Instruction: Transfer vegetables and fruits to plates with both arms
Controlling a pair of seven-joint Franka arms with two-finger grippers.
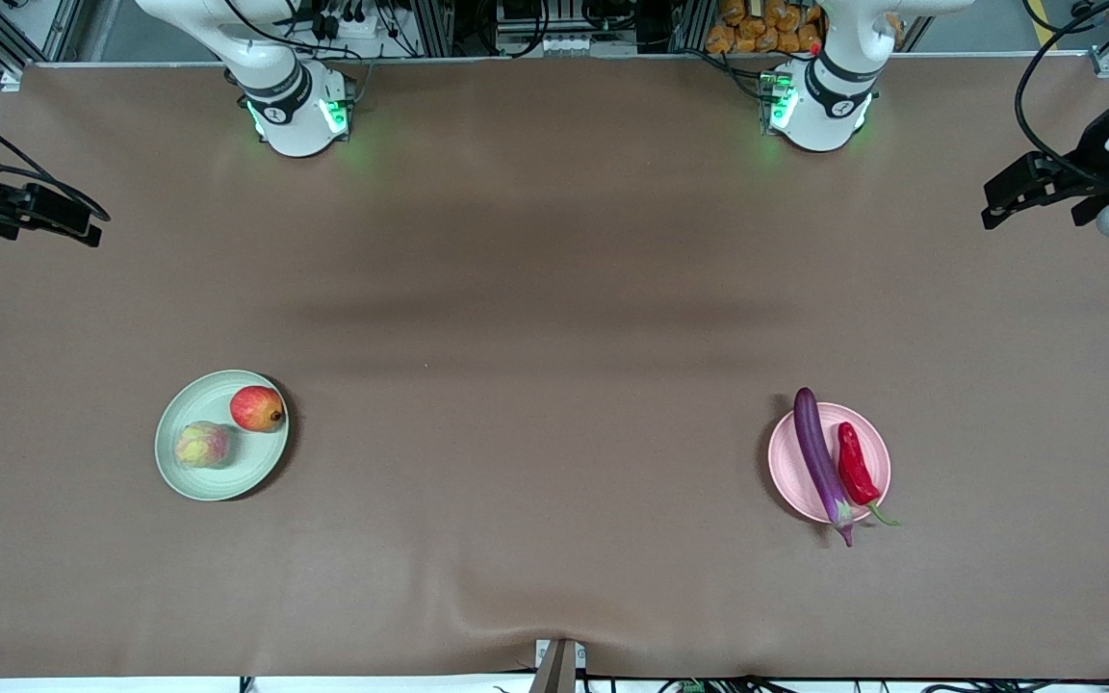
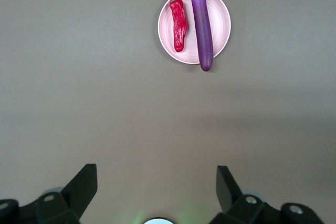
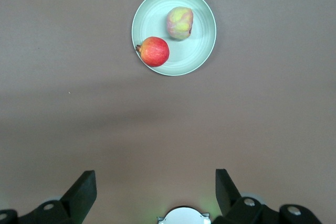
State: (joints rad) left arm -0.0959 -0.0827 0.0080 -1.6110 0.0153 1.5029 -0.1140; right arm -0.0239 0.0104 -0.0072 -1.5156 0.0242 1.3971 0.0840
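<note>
While both my arms waited, my left gripper [image 1: 1026,192] and right gripper [image 1: 54,219] hung spread and empty at the table's [image 1: 554,289] ends. My pale green plate [image 1: 191,472] held the red fruit [image 1: 256,408] and peach-like fruit [image 1: 202,445]; my pale pink plate [image 1: 786,462] held the eggplant [image 1: 819,460] and chili pepper [image 1: 856,466].

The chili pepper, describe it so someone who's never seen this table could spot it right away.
Find the pale pink plate toward the left arm's end of the table. Two vegetables lie on it side by side. The chili pepper is the shorter, wrinkled red one with a green stem, beside the long purple eggplant.
</note>
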